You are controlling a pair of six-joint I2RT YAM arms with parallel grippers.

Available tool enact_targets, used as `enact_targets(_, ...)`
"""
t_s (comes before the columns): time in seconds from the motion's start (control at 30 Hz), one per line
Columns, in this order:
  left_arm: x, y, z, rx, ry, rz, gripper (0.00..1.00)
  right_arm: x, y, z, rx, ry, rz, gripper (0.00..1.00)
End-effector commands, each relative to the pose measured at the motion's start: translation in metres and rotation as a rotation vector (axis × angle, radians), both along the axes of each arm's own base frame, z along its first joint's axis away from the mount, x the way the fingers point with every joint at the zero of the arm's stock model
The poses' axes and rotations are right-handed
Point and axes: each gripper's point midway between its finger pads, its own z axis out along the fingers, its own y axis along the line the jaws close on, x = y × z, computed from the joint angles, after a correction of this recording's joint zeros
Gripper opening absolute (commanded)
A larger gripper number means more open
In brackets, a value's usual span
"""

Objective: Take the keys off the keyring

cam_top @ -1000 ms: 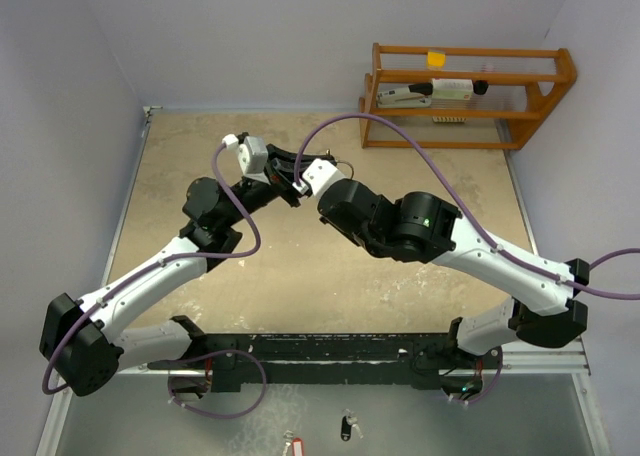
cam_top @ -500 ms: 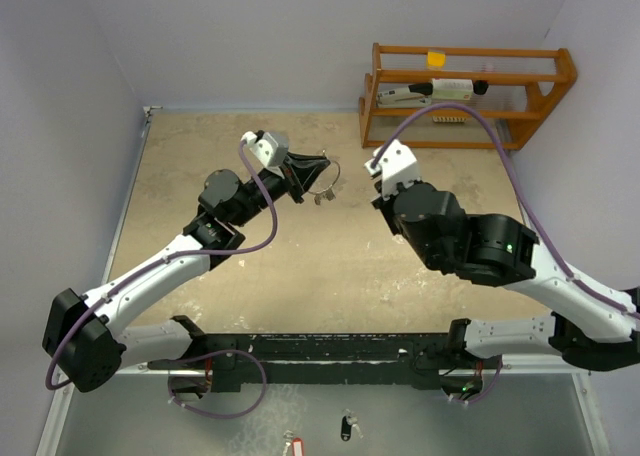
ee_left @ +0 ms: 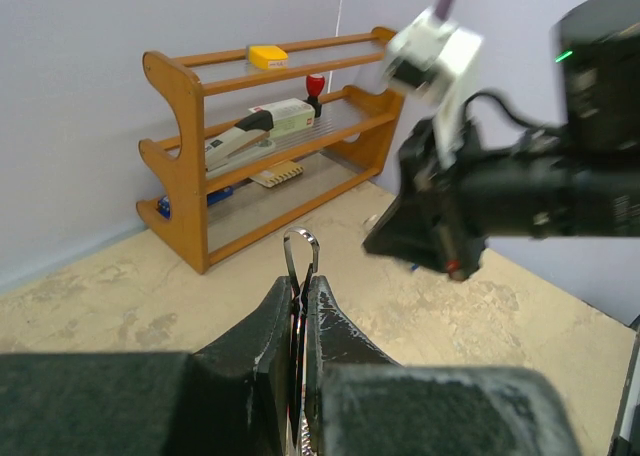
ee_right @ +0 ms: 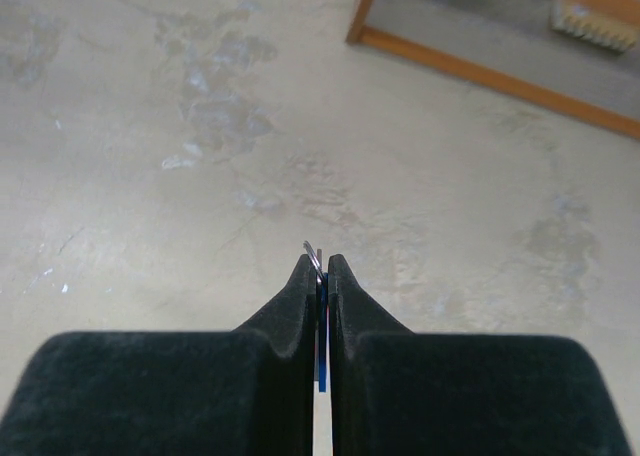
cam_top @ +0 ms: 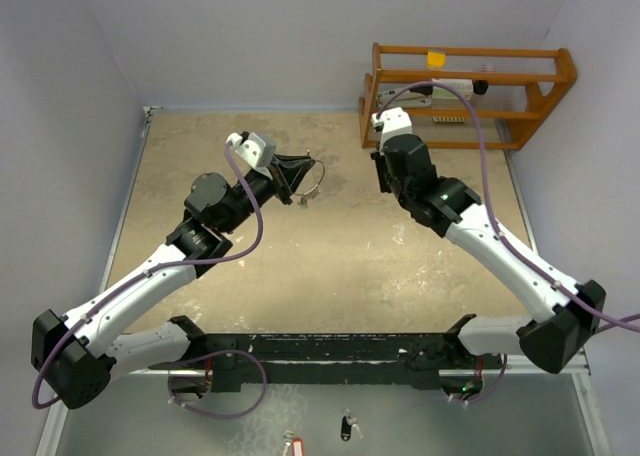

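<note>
My left gripper (cam_top: 300, 174) is shut on the keyring (cam_top: 314, 172), held above the table's far middle. In the left wrist view the thin silver ring loop (ee_left: 300, 248) sticks out past the closed fingertips of that gripper (ee_left: 302, 282). A small metal piece (cam_top: 303, 201) hangs below it. My right gripper (cam_top: 385, 181) is apart from it to the right, shut on the blue-headed key (ee_right: 321, 356), which shows edge-on between the pads of that gripper (ee_right: 317, 262), with a bit of silver wire (ee_right: 313, 248) at the tips. The green-headed key hangs from the ring below my left gripper.
A wooden rack (cam_top: 465, 96) with a stapler and small items stands at the back right, close behind my right gripper; it also shows in the left wrist view (ee_left: 270, 146). A black-tagged key (cam_top: 347, 426) and a red-tagged key (cam_top: 291, 444) lie below the table's near edge.
The two grippers were together a second ago. My right gripper has pulled away right and back toward the rack with the blue key. My left gripper kept the keyring and shifted slightly.
</note>
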Motion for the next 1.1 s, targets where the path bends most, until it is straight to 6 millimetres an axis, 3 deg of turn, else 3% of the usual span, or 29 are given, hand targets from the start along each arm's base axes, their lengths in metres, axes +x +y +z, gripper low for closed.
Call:
enact_targets(0.0,-0.014,0.005,0.040,-0.057,-0.094,-0.028,0.00,0.015,0.026,-0.028,0.109,0.047,0.063,0.00)
enact_targets(0.17,-0.035,0.005,0.062,-0.103,-0.143,-0.102,0.00,0.016,0.032,-0.085,0.105,0.172,0.090,0.00)
enact_targets(0.3,-0.047,0.006,0.074,-0.131,-0.167,-0.143,0.00,0.017,0.035,-0.116,0.087,0.230,0.091,0.00)
enact_targets(0.47,-0.061,0.002,0.083,-0.150,-0.196,-0.212,0.00,0.021,0.034,-0.139,0.055,0.267,0.074,0.00)
enact_targets(0.63,-0.099,0.000,0.104,-0.208,-0.288,-0.373,0.00,0.022,0.033,-0.157,0.034,0.293,0.057,0.03)
enact_targets(1.07,-0.146,0.007,0.141,-0.333,-0.345,-0.562,0.00,0.015,0.033,-0.190,0.059,0.340,0.039,0.28)
